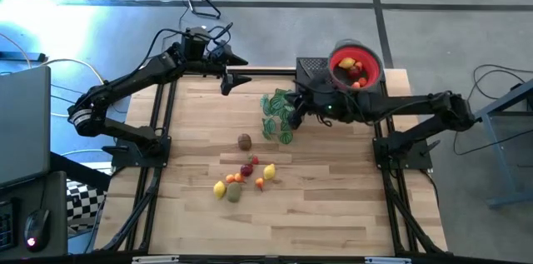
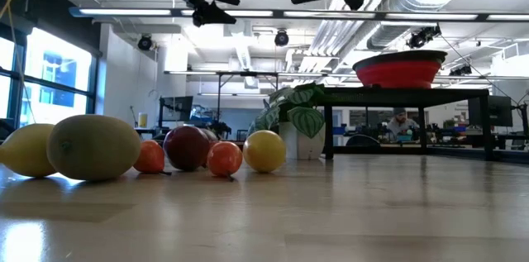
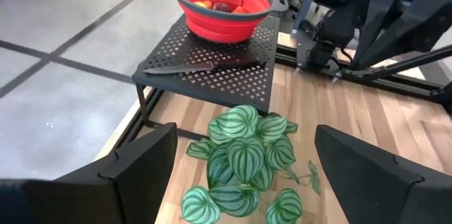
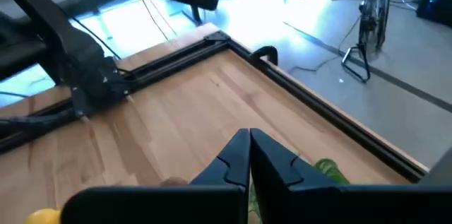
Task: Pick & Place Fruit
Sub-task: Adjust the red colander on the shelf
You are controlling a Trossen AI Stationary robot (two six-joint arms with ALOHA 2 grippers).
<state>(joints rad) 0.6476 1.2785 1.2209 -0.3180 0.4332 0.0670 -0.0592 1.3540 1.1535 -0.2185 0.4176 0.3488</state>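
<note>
- Left tool (image 1: 237,81) hung spread wide, upper centre-left, empty.
- Right tool (image 1: 293,104) sat pressed together over the plant.
- Fruit (image 1: 243,179) lay clustered on the bench (image 1: 333,189), lower centre.

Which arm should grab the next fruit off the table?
Probably left. The left claw is open over bare table, while the right claw is shut above the plant. Both sit similarly far from the loose fruit.

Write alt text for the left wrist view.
A red collapsible bowl with grey rim, holding fruit pieces, sits on a black perforated metal stand. A green striped potted plant stands on the wooden table before the open left gripper.
</note>
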